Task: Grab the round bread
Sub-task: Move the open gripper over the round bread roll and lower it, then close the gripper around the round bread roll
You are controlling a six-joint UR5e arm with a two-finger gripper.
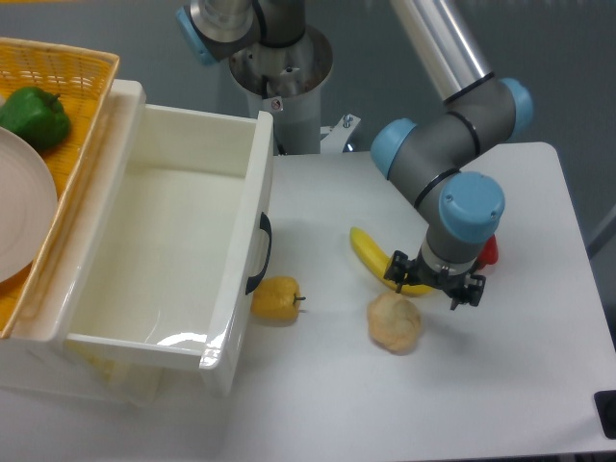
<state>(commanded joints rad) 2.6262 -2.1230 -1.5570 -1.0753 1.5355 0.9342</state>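
Observation:
The round bread [395, 322] is a pale tan lumpy bun lying on the white table [520, 385], just below the right end of the banana. My gripper [434, 282] hangs just above and to the right of the bread, over the banana's right tip. Its two dark fingers [396, 271] stand wide apart, so it is open and holds nothing. It is not touching the bread.
A long yellow banana [370, 254] lies left of the gripper. A yellow bell pepper [275, 299] sits by the handle of the open white drawer [164, 241]. A red object [490, 252] is partly hidden behind the wrist. At far left a wicker basket [77, 72] holds a green pepper [34, 115] and a white plate [19, 212].

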